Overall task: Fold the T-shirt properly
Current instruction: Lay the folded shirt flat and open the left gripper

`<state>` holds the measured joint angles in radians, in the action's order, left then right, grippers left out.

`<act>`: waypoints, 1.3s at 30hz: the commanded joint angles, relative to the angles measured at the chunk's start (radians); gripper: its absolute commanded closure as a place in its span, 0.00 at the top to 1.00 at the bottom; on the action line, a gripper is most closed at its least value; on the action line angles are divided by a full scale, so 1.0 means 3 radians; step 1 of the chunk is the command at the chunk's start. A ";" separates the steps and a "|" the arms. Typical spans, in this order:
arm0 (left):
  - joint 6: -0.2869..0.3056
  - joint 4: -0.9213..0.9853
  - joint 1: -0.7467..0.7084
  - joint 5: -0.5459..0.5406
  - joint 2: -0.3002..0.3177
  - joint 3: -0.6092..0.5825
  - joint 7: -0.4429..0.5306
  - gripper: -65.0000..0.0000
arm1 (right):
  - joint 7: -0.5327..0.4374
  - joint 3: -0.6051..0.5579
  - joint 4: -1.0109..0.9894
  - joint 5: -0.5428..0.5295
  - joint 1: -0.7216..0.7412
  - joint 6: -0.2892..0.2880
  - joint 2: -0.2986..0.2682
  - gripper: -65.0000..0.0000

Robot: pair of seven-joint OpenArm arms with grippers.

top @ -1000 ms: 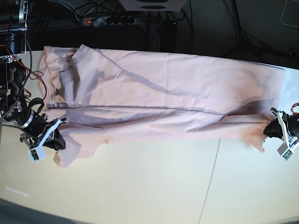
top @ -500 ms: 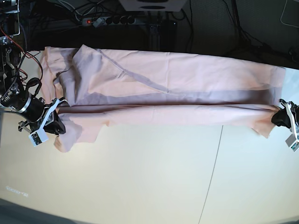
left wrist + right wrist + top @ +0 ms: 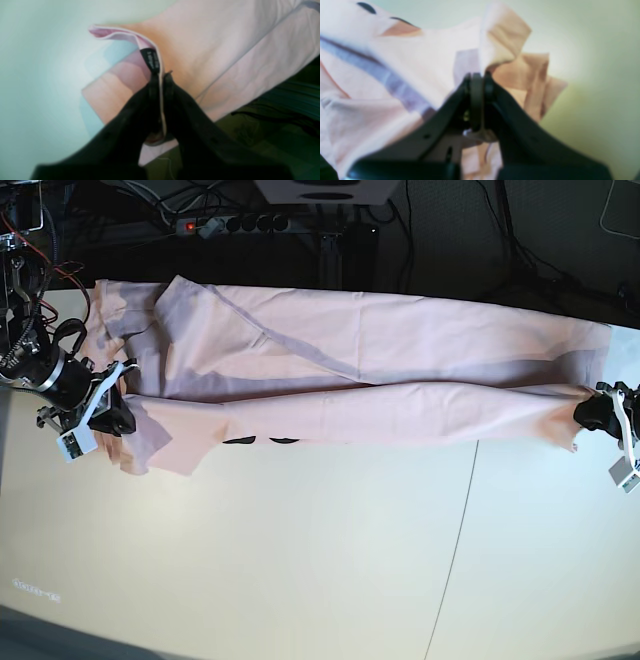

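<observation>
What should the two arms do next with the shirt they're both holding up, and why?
Probably carry the lifted edge on toward the table's far side and lay it down. Both the left gripper and right gripper are shut on the T-shirt, stretching the near edge between them over the far half. The fold looks half made, with black lettering showing underneath.

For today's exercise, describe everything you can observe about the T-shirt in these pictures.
The T-shirt is pale pink, soft-looking cloth, stretched in a long band across the far side of the table. Its near edge is lifted between the left gripper and the right gripper, each shut on it. A small black label sits at the left pinch, and bits of black print peek under the raised edge.
</observation>
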<state>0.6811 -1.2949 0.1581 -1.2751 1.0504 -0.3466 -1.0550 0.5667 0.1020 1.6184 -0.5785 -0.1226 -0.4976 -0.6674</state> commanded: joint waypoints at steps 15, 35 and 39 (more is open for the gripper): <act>0.0057 -0.0034 -0.0196 -0.0099 0.0139 0.0047 0.0076 0.18 | -0.0038 0.0439 0.0172 -0.0186 -0.0408 -0.0248 -0.0027 0.00; 0.0057 -0.0033 -0.0195 -0.0078 0.0139 0.0958 0.0089 0.44 | -0.0132 0.1074 0.0217 -0.0336 -0.0387 -0.0239 0.0407 0.55; 0.0057 -0.0033 -0.0195 -0.0126 0.0139 0.1058 0.0103 0.44 | -0.0118 0.1245 0.0361 -0.0385 -0.0388 -0.0239 0.0406 0.55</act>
<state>0.6811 -1.2961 0.0834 -1.2972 1.0615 -0.0441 -1.0393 0.5541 0.4656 1.7107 -0.6769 -0.2493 -0.4976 -0.5289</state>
